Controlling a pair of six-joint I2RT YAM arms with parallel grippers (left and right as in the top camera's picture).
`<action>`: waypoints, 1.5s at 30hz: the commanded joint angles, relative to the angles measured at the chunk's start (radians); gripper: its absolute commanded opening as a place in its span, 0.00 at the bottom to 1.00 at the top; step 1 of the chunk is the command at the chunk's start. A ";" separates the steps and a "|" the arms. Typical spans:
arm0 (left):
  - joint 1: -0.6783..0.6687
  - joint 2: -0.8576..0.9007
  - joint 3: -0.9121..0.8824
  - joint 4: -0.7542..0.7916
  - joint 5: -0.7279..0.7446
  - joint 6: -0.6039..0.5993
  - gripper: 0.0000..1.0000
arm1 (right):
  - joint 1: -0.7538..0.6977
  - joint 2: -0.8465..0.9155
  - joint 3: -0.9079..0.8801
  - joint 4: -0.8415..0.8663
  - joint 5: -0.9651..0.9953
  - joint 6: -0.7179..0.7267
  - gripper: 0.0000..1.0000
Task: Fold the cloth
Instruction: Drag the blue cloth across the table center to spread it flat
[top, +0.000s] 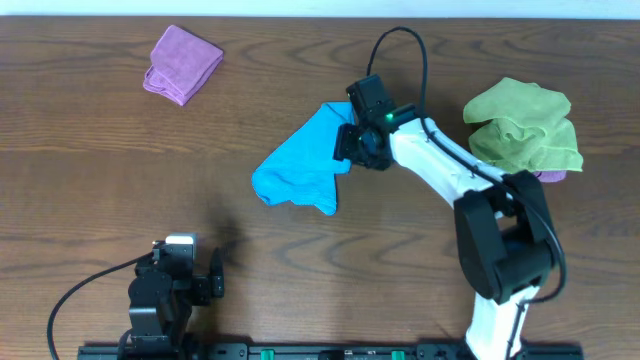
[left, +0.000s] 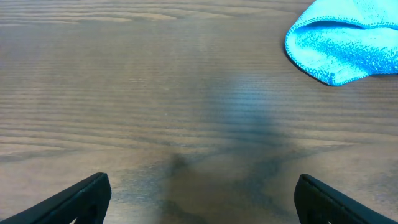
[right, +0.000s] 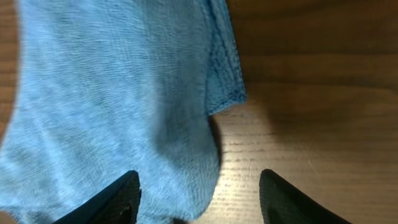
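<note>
A blue cloth (top: 300, 165) lies rumpled and partly doubled over in the middle of the table. My right gripper (top: 352, 148) hangs over its right edge, open, with one finger over the cloth (right: 112, 112) and the other over bare wood; nothing is pinched between the fingers (right: 199, 196). My left gripper (top: 200, 282) rests near the front edge, open and empty (left: 199, 199). The cloth's left fold shows at the top right of the left wrist view (left: 342, 40).
A folded purple cloth (top: 182, 64) lies at the back left. A crumpled green cloth (top: 522, 125) sits at the right on top of a purple one (top: 552, 176). A black cable (top: 400, 50) loops above the right arm.
</note>
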 joint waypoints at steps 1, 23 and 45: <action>-0.005 -0.006 -0.011 -0.005 -0.011 0.011 0.95 | -0.006 0.019 -0.004 0.015 -0.046 0.029 0.58; -0.005 -0.006 -0.011 -0.005 -0.011 0.011 0.95 | -0.004 0.040 -0.004 0.033 -0.084 0.031 0.38; -0.005 -0.006 -0.011 -0.005 -0.011 0.011 0.95 | 0.006 0.004 -0.003 0.153 -0.146 0.023 0.01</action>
